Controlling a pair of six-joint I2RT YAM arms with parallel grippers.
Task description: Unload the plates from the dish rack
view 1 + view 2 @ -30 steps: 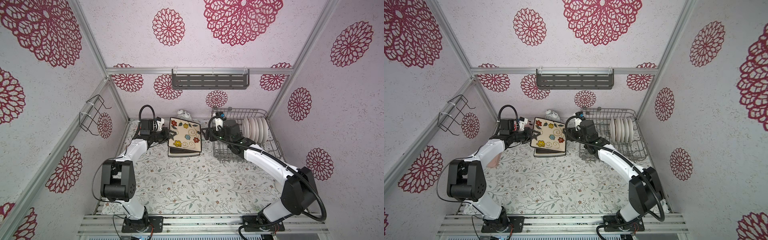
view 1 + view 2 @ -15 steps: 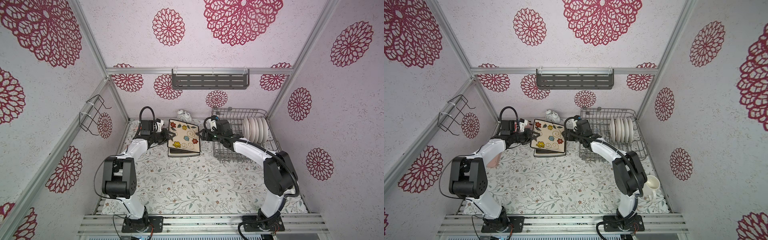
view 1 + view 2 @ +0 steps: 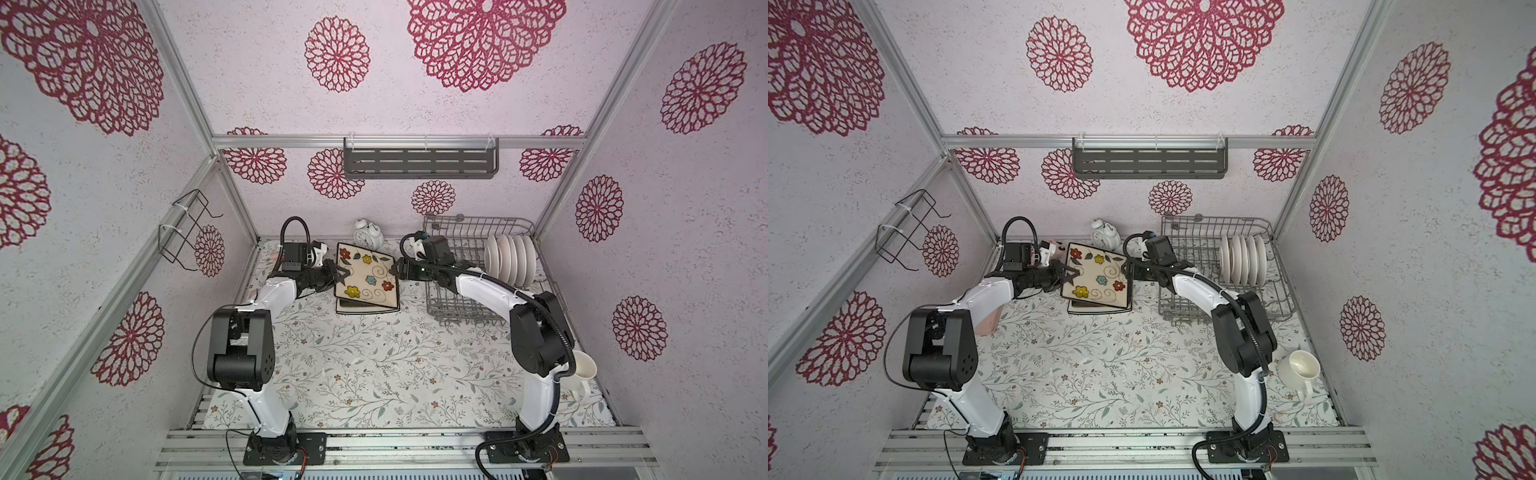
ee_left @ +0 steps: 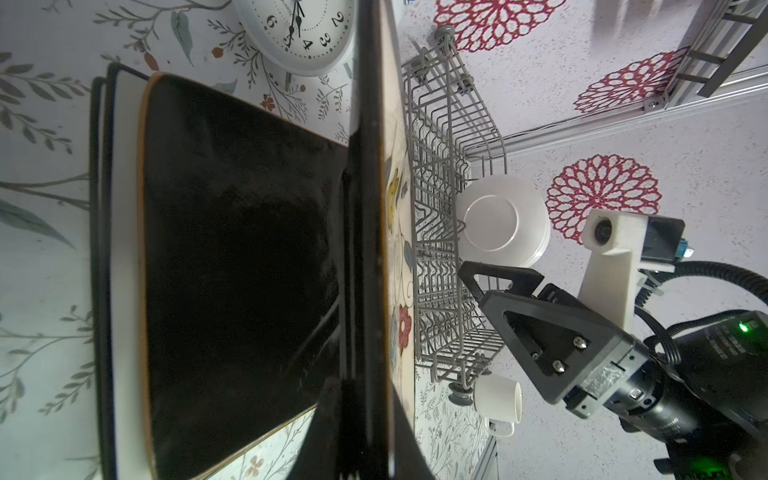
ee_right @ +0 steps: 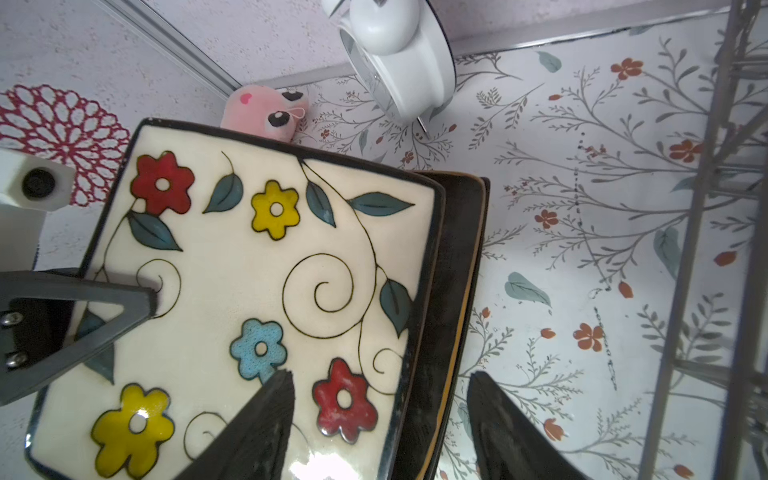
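Left claw (image 3: 337, 277) clamped shut on one edge of a flower-painted square plate (image 3: 365, 276), held face up and tilted.
Right claw (image 3: 397, 271) stands open at the plate's opposite edge, one finger (image 5: 257, 428) over the painted face, the other past the rim. Just under the held plate lies a stack of square plates (image 3: 368, 308) on the table (image 3: 374, 374). Beyond the right claw, the wire dish rack (image 3: 469, 232) holds a row of round white plates (image 3: 509, 259) upright.

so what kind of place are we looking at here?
Probably a lab test cell dressed as a kitchen: aluminium frame holding flower-papered panels, a dish rack of round plates on a floral-covered table, two robot arms bolted to a front rail.
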